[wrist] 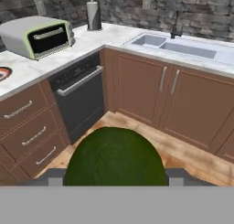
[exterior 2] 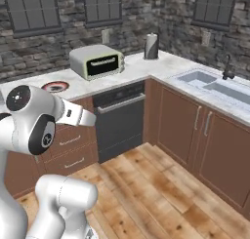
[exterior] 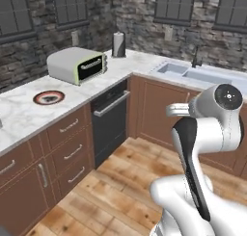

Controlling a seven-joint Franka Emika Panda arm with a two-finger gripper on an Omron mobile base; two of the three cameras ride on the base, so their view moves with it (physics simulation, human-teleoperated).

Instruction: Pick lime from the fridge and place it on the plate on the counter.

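Note:
The lime (wrist: 115, 157) is a dark green ball low in the hand view, held between the fingertips of my gripper (wrist: 115, 178), which is shut on it above the wooden floor. The plate (exterior: 48, 98), with a reddish-brown rim and a dark motif, lies on the white marble counter (exterior: 19, 117) to the left. That plate (exterior 2: 55, 87) also shows behind my arm in the right base view, and the plate (wrist: 2, 73) is cut off by the left edge of the hand view. The fridge is out of view.
A grey toaster oven (exterior: 77, 65) and a paper towel roll (exterior: 118, 44) stand farther back on the counter. A sink (exterior: 193, 73) with a dark faucet (exterior: 195, 57) sits on the right run. A black built-in oven (exterior: 110, 119) is under the corner. Wooden floor (exterior: 116, 182) lies ahead.

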